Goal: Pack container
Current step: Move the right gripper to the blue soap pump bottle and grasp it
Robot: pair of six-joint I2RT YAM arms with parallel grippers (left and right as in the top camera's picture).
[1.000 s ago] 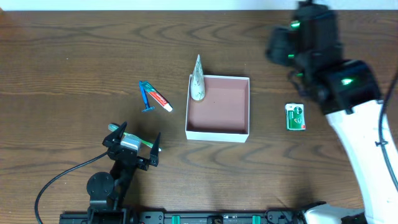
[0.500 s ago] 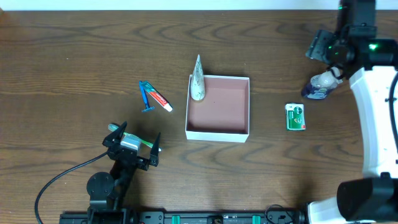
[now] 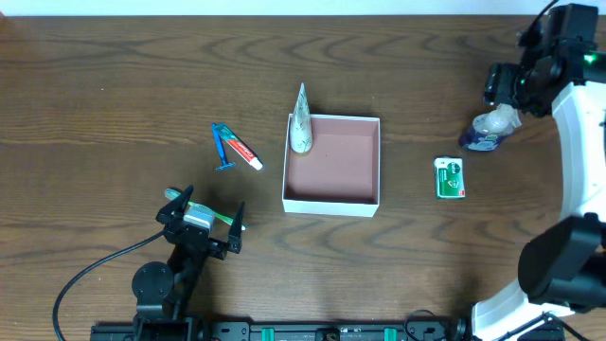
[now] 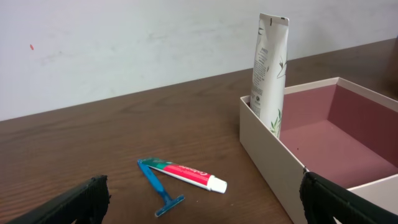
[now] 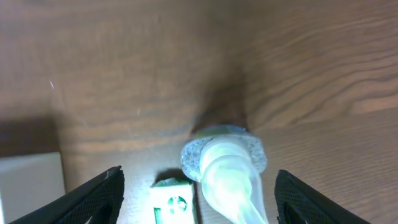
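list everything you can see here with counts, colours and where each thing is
square shallow white-walled container with a reddish-brown floor: 1, white and reddish-brown, table centre
tall pale patterned squeeze tube: 1, whitish-grey, upright in the container's far left corner
small toothpaste tube: 1, red, green and white, on the table left of the container
disposable plastic razor: 1, blue, lying against the toothpaste tube's left side
flat rectangular packet: 1, green and white, right of the container
translucent bottle with a blue label: 1, far right, beyond the packet
wooden table: 1, dark brown
left gripper: 1, black, near left, open, empty
right gripper: 1, black, open, over the bottle
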